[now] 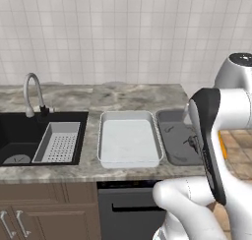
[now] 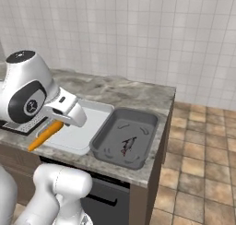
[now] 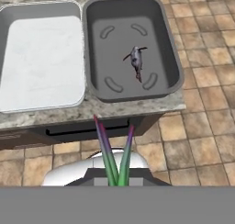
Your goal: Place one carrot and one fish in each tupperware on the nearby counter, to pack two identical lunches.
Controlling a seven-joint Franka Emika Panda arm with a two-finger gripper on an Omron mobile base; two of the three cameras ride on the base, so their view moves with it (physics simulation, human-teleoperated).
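Note:
My gripper (image 2: 59,122) is shut on an orange carrot (image 2: 45,135), which slants down to the left before the counter's front edge. The carrot's green and purple stalks (image 3: 112,156) rise at the bottom of the hand view, and an orange sliver of the carrot (image 1: 224,148) peeks past my forearm. The pale grey-white tupperware (image 3: 11,19) stands empty on the counter, left of the dark grey tupperware (image 3: 98,44). A purplish-grey fish (image 3: 136,60) lies in the dark tupperware (image 2: 108,139), near its middle. My arm hides part of the dark tupperware (image 1: 170,135) in the left base view.
A black sink (image 1: 19,131) with a curved faucet (image 1: 30,91) and a white perforated basket (image 1: 59,143) lies left of the trays. The counter ends just right of the dark tray (image 2: 163,122), with tiled floor (image 2: 203,155) beyond. A dishwasher front (image 1: 125,209) sits below.

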